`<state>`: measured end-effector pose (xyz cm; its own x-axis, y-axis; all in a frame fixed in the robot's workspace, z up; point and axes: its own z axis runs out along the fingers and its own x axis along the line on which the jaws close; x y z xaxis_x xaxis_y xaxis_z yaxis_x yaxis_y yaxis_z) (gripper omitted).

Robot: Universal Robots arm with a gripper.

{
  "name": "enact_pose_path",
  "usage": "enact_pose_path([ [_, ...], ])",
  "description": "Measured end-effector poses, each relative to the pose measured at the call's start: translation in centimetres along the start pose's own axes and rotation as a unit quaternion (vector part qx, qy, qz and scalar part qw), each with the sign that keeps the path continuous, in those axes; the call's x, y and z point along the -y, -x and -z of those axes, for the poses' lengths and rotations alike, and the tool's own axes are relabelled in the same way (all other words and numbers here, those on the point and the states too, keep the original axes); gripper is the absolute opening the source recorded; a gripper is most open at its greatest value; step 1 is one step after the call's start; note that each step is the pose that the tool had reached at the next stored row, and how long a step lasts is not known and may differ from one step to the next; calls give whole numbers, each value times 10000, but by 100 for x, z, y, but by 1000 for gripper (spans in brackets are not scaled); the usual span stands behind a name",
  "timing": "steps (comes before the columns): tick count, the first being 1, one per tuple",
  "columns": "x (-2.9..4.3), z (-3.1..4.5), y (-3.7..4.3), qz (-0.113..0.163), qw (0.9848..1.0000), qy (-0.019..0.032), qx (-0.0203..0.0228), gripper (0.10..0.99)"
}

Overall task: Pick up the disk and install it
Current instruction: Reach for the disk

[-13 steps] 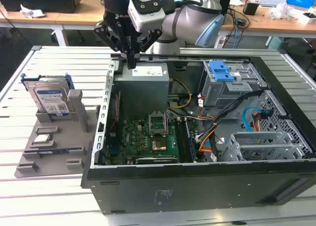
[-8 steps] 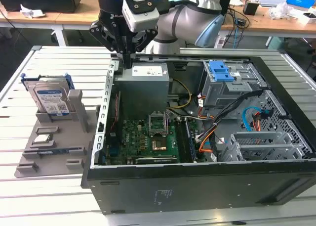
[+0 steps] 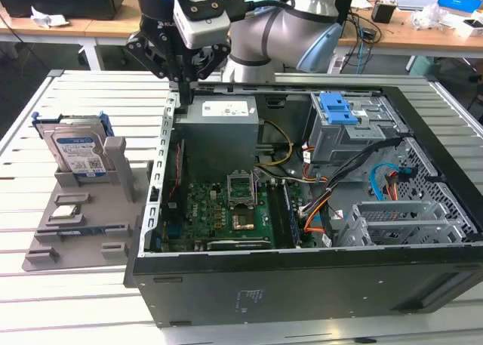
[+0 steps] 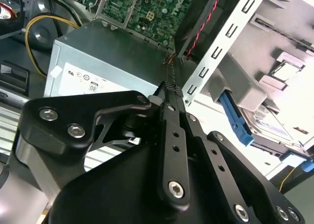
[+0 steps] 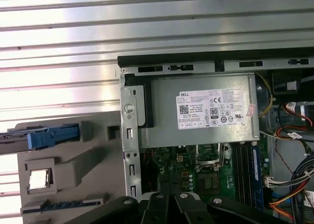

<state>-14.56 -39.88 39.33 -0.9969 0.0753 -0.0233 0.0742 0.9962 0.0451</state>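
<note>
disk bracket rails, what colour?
Blue, framing the disk; clearest in the exterior view.

We record a slatted silver-grey metal table (image 3: 83, 300) as the carrying surface, its ribs running across the exterior view. Two items rest directly on it. An open black computer case (image 3: 302, 288) lies on its side over the centre and the three o'clock portion. At nine o'clock of the case, just beside its wall, sits a grey moulded fixture (image 3: 45, 256). We note the disk (image 3: 79, 155) standing on edge in a slot at the fixture's twelve o'clock end.
</note>
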Motion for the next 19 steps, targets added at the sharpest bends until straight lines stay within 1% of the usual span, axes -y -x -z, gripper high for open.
enact_pose_path([
  [2, 4, 2, -57, 0, 10000, 0, 0, 106],
  [4, 7, 3, -97, 0, 10000, 0, 0, 106],
  [6, 9, 4, -125, 0, 10000, 0, 0, 106],
  [14, 15, 5, -196, 0, 10000, 0, 0, 106],
  [17, 19, 7, -253, 0, 10000, 0, 0, 106],
  [19, 20, 8, -274, 0, 10000, 0, 0, 106],
])
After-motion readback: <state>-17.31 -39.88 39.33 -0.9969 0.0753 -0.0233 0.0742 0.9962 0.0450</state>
